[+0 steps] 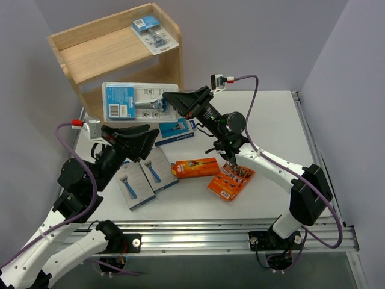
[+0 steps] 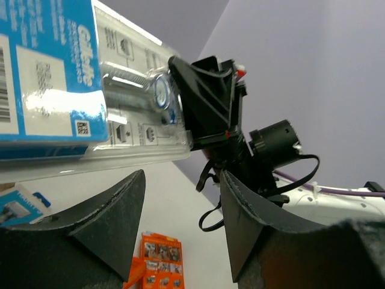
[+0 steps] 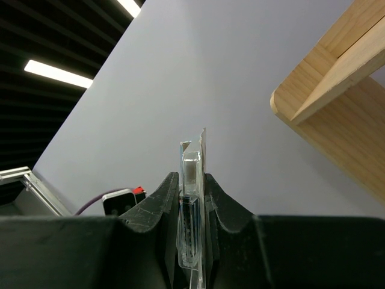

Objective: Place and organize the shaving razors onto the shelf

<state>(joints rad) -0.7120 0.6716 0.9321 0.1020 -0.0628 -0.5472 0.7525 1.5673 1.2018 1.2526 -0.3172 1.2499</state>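
Fingers of the right gripper [image 1: 172,100] were pinched on the clear blister pack [image 1: 135,101]; in the top view I saw it held before the shelf [image 1: 114,51], level with the lower tier. A smaller blister pack [image 1: 155,33] lay at the shelf top's right end. From the left wrist, the left gripper [image 2: 182,180] stood apart, gripping nothing, the clear pack above it. From the right wrist, the pack's edge sat clamped between both pads [image 3: 162,205].
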